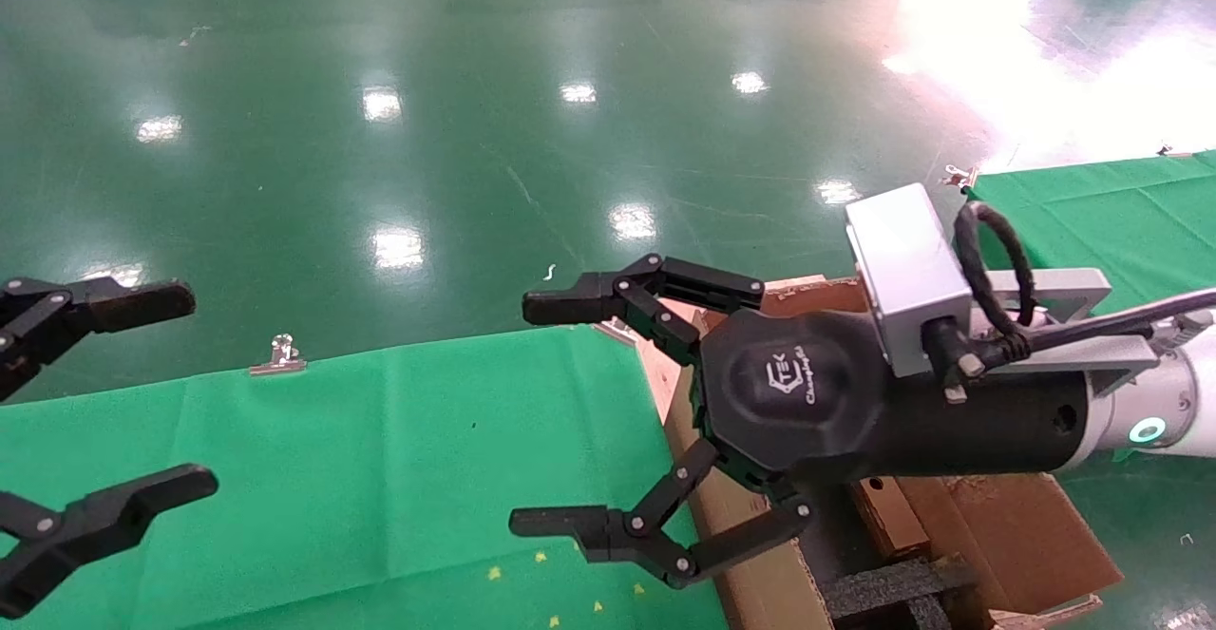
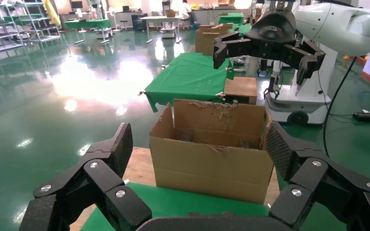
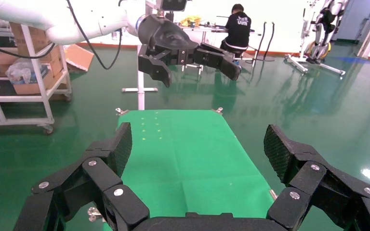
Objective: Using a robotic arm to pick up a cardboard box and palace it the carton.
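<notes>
Two grippers up in the air and neither one has anything in it. The right gripper point(image 1: 546, 416), on the white robotic arm point(image 1: 1154, 402) with the green ring light, hangs spread wide over the right end of the green table point(image 1: 313, 478), just left of the carton point(image 1: 1007, 525). The left gripper point(image 1: 123, 392) sits at the far left edge of the head view, also wide open, hovering over the same green cloth.

Here's the thing: I can't spot the small cardboard box anywhere. Not on the cloth, not between any fingers. The head view shows a brown piece with a round hole down inside the carton next to the black foam point(image 1: 893, 587), but I can't tell if that's the box or just part of the carton.

The carton stands on a wooden board at the table's right end, flaps ragged and torn, top open. From the left wrist view you see it square on point(image 2: 212, 163), with the right gripper point(image 2: 269, 45) floating above and behind it.

My guess on handling, going by the task: a small taped box should be light and fairly stiff, but tape bands are slick, so I'd pinch it across the two long side faces on bare cardboard, near the middle, not on the tape. Squeeze too hard and the walls could dent.

Another green table point(image 1: 1121, 212) sits far right.
</notes>
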Motion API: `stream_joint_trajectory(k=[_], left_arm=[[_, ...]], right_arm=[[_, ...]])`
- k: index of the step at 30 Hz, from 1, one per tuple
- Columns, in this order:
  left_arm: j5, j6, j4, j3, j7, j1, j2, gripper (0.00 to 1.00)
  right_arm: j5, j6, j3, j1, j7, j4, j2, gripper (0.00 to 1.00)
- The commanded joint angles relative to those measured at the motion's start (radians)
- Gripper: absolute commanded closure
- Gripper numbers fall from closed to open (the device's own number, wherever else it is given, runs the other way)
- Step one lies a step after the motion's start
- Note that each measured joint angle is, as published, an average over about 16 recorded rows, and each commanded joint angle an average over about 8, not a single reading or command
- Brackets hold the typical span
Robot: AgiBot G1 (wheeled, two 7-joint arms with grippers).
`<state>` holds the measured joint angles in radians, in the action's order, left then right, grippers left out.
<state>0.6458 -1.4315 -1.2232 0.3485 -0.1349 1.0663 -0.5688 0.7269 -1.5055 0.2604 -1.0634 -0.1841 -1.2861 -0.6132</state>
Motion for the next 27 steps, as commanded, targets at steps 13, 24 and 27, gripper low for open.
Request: stream_joint_trajectory(k=[13, 24, 27], left_arm=[[0.0, 0.0, 0.0, 0.0, 0.0, 0.0, 0.0, 0.0], [0.0, 0.0, 0.0, 0.0, 0.0, 0.0, 0.0, 0.0], [0.0, 0.0, 0.0, 0.0, 0.0, 0.0, 0.0, 0.0]], right_arm=[[-0.001, 0.003, 0.006, -0.003, -0.001, 0.0, 0.0, 0.0], [0.003, 0.01, 0.018, -0.011, -0.004, 0.002, 0.002, 0.0], [0.003, 0.011, 0.02, -0.011, -0.004, 0.002, 0.002, 0.0]])
